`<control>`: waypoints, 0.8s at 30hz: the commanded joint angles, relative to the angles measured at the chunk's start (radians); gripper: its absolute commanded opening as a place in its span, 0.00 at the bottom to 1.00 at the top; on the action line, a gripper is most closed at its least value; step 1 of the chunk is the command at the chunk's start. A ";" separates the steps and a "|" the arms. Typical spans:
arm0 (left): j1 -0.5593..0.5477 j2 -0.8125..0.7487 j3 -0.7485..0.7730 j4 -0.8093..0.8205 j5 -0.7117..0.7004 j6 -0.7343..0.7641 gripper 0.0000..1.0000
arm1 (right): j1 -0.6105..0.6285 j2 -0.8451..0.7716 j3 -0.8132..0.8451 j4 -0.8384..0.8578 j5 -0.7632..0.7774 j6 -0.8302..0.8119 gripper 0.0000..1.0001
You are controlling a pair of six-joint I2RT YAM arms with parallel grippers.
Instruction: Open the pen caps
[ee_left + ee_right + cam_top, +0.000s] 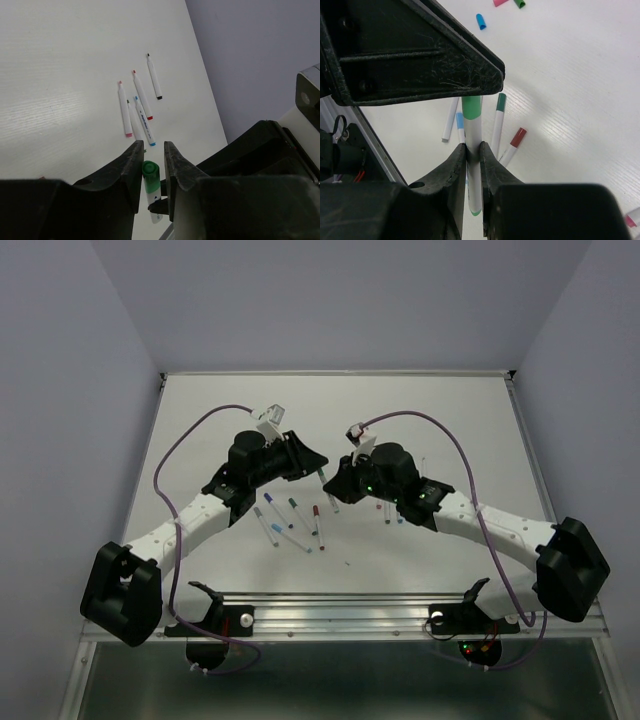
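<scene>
My right gripper (473,147) is shut on the white barrel of a pen (472,131), held above the table. Its light green pen cap (471,107) points at the left gripper's black fingers. In the left wrist view that green cap (150,170) sits between the jaws of my left gripper (152,146). The cap lies against one finger, and a thin gap shows at the other. From above, the left gripper (318,468) and right gripper (335,485) meet over the table's middle. Several capped pens (295,512) lie below them.
Several uncapped pens (142,107) lie together on the white table (60,75). Loose caps in blue (480,21), pink (500,2) and green (519,3) lie further off. Pens with a dark green cap (500,102) and a red cap (518,137) lie under the held pen.
</scene>
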 commanded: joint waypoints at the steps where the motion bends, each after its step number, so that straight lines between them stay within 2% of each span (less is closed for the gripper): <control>1: -0.008 -0.031 0.050 0.023 -0.005 0.020 0.32 | -0.011 0.000 0.040 0.009 0.005 0.007 0.01; 17: -0.012 -0.027 0.062 -0.002 0.003 0.038 0.38 | -0.020 0.030 0.106 0.012 0.009 0.019 0.01; 19: -0.012 -0.028 0.062 -0.006 -0.016 0.034 0.28 | -0.020 0.031 0.106 0.009 -0.014 0.018 0.01; 21: -0.012 -0.030 0.066 -0.008 -0.029 0.032 0.13 | -0.020 0.036 0.103 0.009 -0.026 0.014 0.01; 23: -0.012 -0.030 0.069 -0.012 -0.034 0.029 0.11 | -0.020 0.036 0.097 0.008 -0.027 0.013 0.01; 24: -0.012 -0.030 0.070 -0.011 -0.037 0.029 0.08 | -0.029 0.034 0.094 0.002 -0.029 0.008 0.01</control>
